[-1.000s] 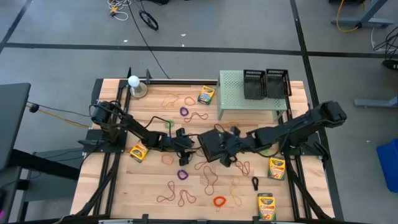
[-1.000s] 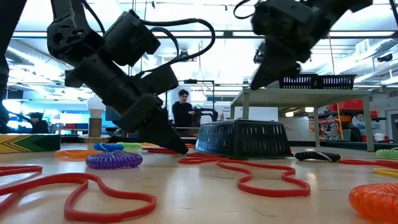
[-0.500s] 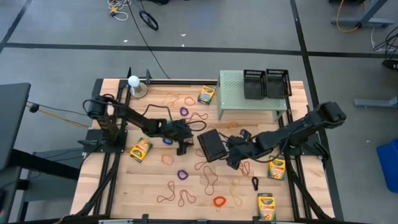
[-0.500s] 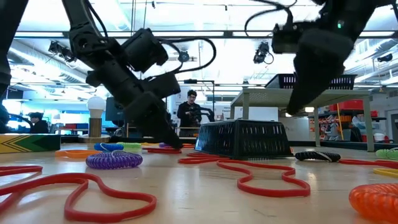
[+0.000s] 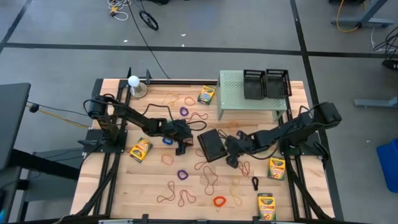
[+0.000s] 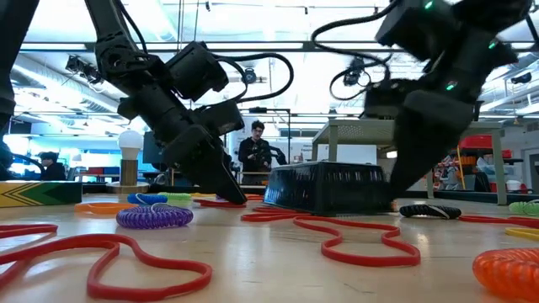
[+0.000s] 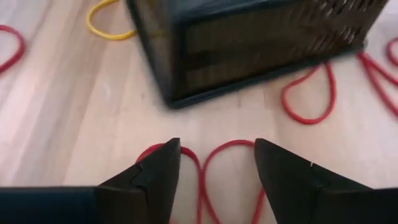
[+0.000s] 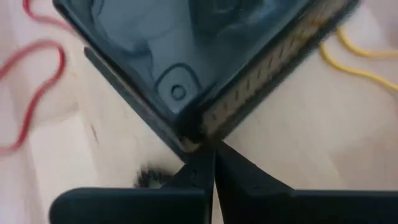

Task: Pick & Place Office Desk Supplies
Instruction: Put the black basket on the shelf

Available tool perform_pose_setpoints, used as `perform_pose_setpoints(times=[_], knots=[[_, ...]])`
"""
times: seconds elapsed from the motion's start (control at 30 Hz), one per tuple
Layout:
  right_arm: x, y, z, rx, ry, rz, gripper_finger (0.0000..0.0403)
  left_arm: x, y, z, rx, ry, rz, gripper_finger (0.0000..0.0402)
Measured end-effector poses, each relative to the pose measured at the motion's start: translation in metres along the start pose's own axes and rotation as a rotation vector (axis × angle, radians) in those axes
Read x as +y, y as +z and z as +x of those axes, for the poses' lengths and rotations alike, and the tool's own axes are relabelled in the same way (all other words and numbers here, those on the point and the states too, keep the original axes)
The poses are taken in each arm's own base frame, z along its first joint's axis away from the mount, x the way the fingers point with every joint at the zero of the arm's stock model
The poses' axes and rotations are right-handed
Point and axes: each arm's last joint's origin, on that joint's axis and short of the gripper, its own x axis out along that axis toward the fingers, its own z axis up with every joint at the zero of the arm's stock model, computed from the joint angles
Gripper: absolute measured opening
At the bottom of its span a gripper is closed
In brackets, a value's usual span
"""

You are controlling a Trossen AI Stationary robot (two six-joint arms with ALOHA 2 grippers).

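Black mesh marks three baskets on your table: two upright on the green stand (image 5: 237, 93) at the far edge, and one basket (image 5: 210, 145) lying upside down mid-table between your two grippers. You have four crayon boxes: one far box (image 5: 206, 94) just left of the stand, one (image 5: 140, 150) on the left side, and two on the right, at (image 5: 277, 168) and (image 5: 266, 206). Two purple coil rings show from above, (image 5: 184, 111) and (image 5: 182, 175), plus one orange ring (image 5: 219, 201) near the front edge. Red, orange and tan bands lie scattered over the wood, too many and too thin for you to count surely.

Your left arm reaches in low from the left, and the left gripper (image 5: 181, 144) rests near the table just left of the overturned basket, fingers (image 7: 159, 174) spread apart over a red band (image 7: 205, 168); nothing sits between them. Your right arm stretches low from the right edge, and the right gripper (image 5: 232, 151) points at the basket's right corner with its fingers pressed together, tips just beside that corner and gripping nothing.

From table height the basket's near wall hides whatever lies behind it, the right arm is smeared, and a person stands blurred in the room beyond. A small dark item (image 5: 255, 182) near the right front is hard to make out.
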Motion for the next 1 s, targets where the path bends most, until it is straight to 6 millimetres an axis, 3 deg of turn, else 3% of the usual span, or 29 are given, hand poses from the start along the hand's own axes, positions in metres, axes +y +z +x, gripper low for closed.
perform_pose_setpoints(times=[0.23,0.57,1.0], knots=[[-0.001,0.004,0.017,-0.037,0.027,-0.021,0.0008,-0.012,0.011,0.001,-0.044,-0.098,0.004,0.0176],[0.001,0.013,0.019,-0.116,0.070,-0.020,0.0011,-0.021,0.033,0.002,-0.104,-0.117,0.036,0.0103],[0.003,0.015,0.019,-0.141,0.093,-0.038,0.0011,-0.022,0.059,0.000,-0.159,-0.114,0.047,0.0094]])
